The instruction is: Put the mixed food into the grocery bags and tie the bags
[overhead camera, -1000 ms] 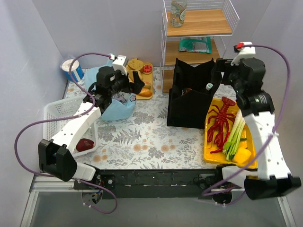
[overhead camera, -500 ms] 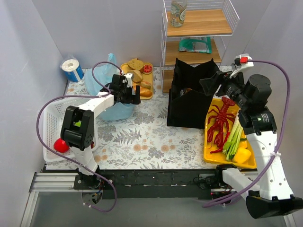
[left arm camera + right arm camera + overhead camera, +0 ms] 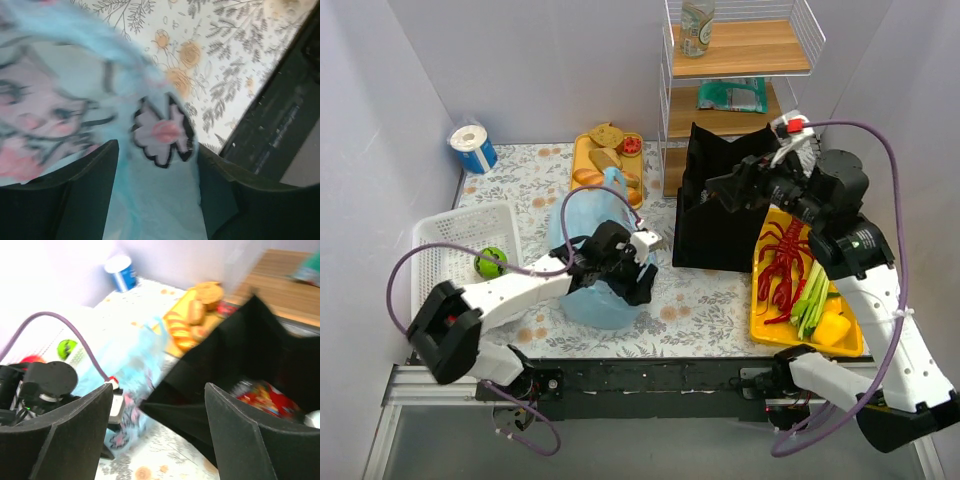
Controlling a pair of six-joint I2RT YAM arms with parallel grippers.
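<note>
**Top and wrist views.** The light-blue bag (image 3: 588,228) lies on the patterned table (image 3: 710,300), left of centre. Its long axis runs from the raised handle at the far end toward the near edge. The left gripper (image 3: 156,150) meets its near right flank, fingers half-parted with printed plastic between them; through the blur it cannot be told whether they pinch it. The black bag (image 3: 720,215) stands upright just right of centre. The right gripper (image 3: 157,390) hangs over the middle of its opening, jaws wide, ungripped. Each arm is nearer its own bag; tying probably begins at the blue handle, on the far side of the left fingers.
</note>
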